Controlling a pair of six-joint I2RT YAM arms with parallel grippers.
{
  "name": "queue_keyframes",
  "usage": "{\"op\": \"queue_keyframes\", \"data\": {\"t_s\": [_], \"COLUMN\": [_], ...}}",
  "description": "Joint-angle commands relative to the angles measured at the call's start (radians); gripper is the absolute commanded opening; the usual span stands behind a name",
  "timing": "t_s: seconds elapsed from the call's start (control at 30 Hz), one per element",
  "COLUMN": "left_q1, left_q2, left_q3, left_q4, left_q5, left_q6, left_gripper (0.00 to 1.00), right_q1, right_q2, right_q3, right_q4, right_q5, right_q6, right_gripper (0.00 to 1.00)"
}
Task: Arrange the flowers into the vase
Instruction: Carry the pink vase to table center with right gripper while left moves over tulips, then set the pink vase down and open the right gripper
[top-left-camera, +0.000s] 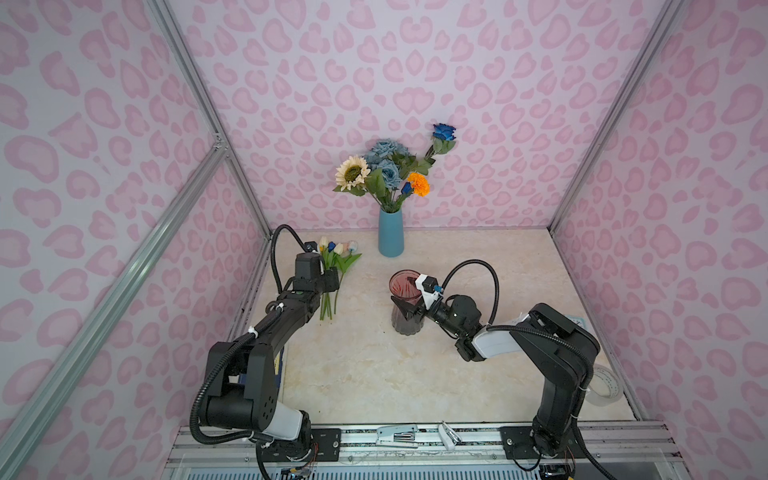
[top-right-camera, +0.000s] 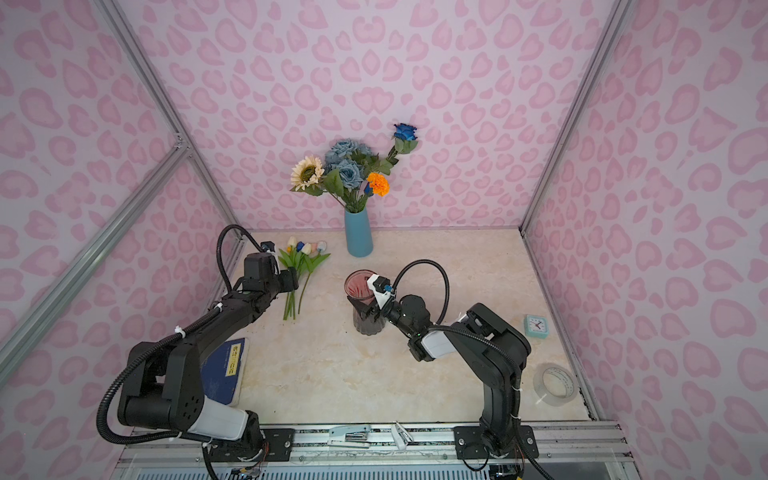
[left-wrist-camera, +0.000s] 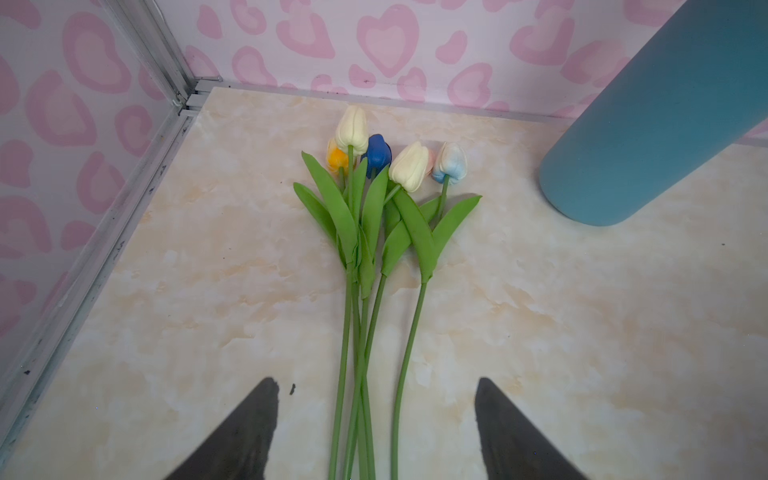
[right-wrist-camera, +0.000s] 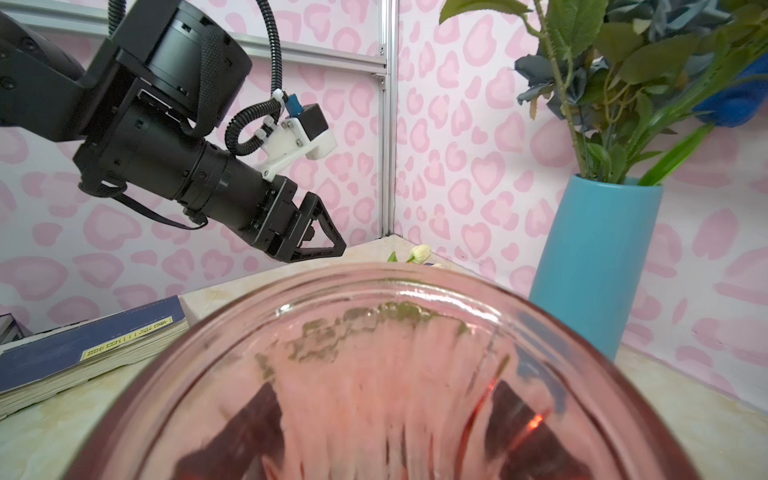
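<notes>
In both top views the tulips (top-left-camera: 347, 261) are seen lying flat on the table (top-left-camera: 374, 365), left of centre, with the left gripper (left-wrist-camera: 374, 380) held over their stems. Its fingers are spread wide, and the stems pass between them unclamped. Near the centre, the pink vase (top-left-camera: 401, 286) is straddled by the right gripper (right-wrist-camera: 384, 386); whether its jaws press the glass cannot be told.
</notes>
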Motion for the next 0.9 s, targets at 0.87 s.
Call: {"op": "queue_keyframes", "data": {"t_s": [0.87], "left_q1": [0.041], "left_q2": [0.175], "left_q3": [0.172], "left_q4": [-0.176], "left_q5": [-0.018], "left_q6": [0.045], "left_gripper": [0.74], "right_q1": [-0.078], "right_q2": [-0.232], "right_q3": [-0.157], "right_q4": [0.038], "right_q5": [-0.05], "right_q6": [0.015], "right_gripper": [0.66]}}
